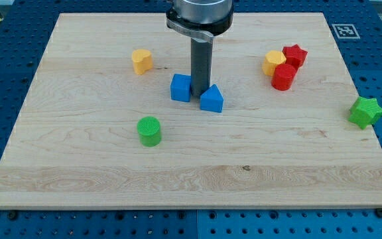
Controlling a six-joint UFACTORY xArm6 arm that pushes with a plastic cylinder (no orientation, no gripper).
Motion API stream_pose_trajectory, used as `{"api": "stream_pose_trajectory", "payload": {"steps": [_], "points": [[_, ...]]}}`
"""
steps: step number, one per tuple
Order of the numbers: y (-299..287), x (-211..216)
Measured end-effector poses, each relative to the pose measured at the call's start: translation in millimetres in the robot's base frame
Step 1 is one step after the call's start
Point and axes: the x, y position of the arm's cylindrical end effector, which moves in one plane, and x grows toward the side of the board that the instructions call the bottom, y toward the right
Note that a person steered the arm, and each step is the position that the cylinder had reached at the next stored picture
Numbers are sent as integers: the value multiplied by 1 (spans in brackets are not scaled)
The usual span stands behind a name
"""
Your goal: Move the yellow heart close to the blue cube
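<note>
The yellow heart (141,61) lies at the view's upper left of the wooden board (78,166). The blue cube (181,87) sits near the middle, to the right of and below the heart. My tip (197,101) comes down between the blue cube and a blue triangular block (211,99), close to both. The heart is well apart from my tip, up and to the left.
A green cylinder (149,131) stands below the blue cube. At the upper right a yellow block (273,63), a red star (295,55) and a red cylinder (284,77) cluster together. A green star (366,111) sits at the board's right edge.
</note>
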Motion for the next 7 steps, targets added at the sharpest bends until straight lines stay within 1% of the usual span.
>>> {"api": "stream_pose_trajectory", "payload": {"steps": [1, 2, 4, 5, 7], "points": [[0, 0], [-6, 11], [-13, 54], [-15, 55], [-80, 57]]}}
